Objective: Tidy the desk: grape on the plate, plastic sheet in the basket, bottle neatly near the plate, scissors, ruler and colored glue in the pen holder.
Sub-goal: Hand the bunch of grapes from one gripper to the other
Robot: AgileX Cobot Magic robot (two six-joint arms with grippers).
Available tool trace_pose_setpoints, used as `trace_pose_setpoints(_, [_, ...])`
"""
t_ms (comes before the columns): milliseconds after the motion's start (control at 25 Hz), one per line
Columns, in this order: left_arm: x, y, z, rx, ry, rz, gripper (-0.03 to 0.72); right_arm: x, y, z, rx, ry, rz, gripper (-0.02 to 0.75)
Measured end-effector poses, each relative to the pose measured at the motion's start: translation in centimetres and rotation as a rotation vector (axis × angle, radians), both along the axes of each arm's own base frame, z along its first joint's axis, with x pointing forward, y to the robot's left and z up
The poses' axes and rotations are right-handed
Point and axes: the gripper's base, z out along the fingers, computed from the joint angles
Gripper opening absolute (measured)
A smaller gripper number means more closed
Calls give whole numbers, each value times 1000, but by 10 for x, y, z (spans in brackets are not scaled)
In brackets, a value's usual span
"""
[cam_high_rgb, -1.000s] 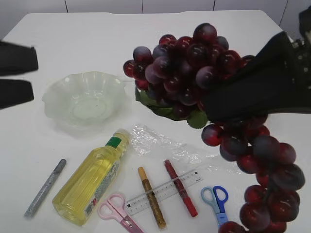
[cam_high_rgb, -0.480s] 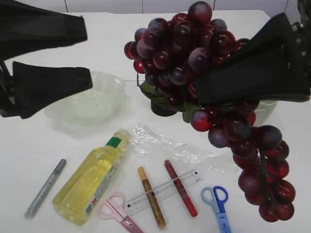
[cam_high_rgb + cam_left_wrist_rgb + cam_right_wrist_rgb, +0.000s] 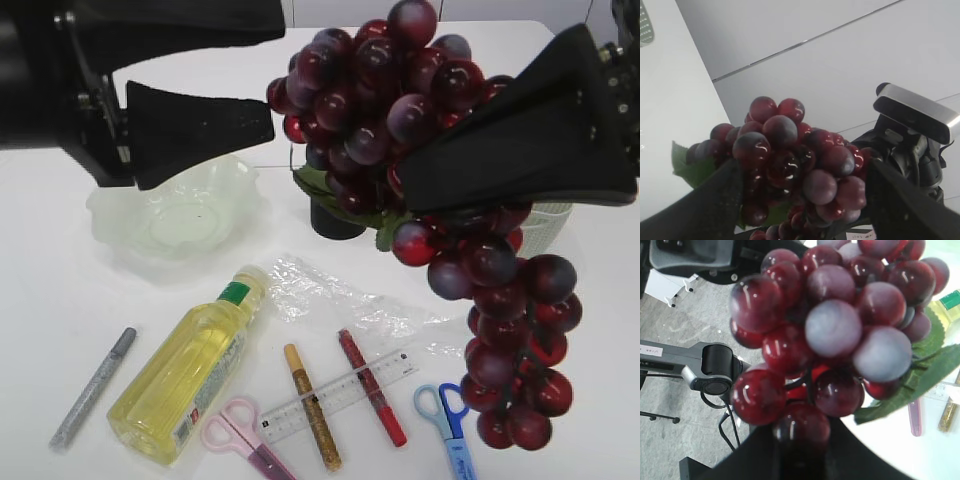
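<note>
My right gripper [image 3: 420, 185] [image 3: 802, 440] is shut on the grape [image 3: 380, 90], which hangs in the air above the desk [image 3: 60, 300]. My left gripper [image 3: 272, 75] [image 3: 802, 192] is open, its fingertips just left of the bunch's top [image 3: 790, 150]. The plate [image 3: 175, 215] lies empty below it. In front lie the bottle [image 3: 190, 365] on its side, plastic sheet [image 3: 330, 295], ruler [image 3: 340, 393], pink scissors [image 3: 240, 430], blue scissors [image 3: 447, 415], and silver [image 3: 92, 388], gold [image 3: 312, 408] and red [image 3: 372, 388] glue. The grape mostly hides the pen holder [image 3: 335, 222].
The basket [image 3: 548, 225] shows only as a pale edge behind my right gripper. The hanging lower grapes [image 3: 510, 360] dangle just to the right of the blue scissors and the ruler's right end. Bare white tabletop lies to the far left.
My left gripper has swung in from the left edge to the top of the bunch. The right gripper has raised the grape, and its tail now hangs higher.
</note>
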Motion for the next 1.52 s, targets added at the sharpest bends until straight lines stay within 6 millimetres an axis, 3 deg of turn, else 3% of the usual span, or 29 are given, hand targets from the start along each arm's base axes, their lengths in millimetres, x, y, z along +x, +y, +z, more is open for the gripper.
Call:
trace_pose_setpoints(320, [17, -26, -8, -21, 93, -104, 582, 0, 0, 0, 1, -3, 0, 78])
trace_pose_setpoints(920, [13, -29, -9, -33, 154, -171, 589, 1, -1, -1, -13, -17, -6, 78])
trace_pose_setpoints(1160, [10, -28, -18, 83, 74, -212, 589, 1, -1, 0, -10, -18, -8, 78])
trace_pose_setpoints(1520, [15, -22, -37, 356, -256, -229, 587, 2, 2, 13, 56, -15, -23, 78])
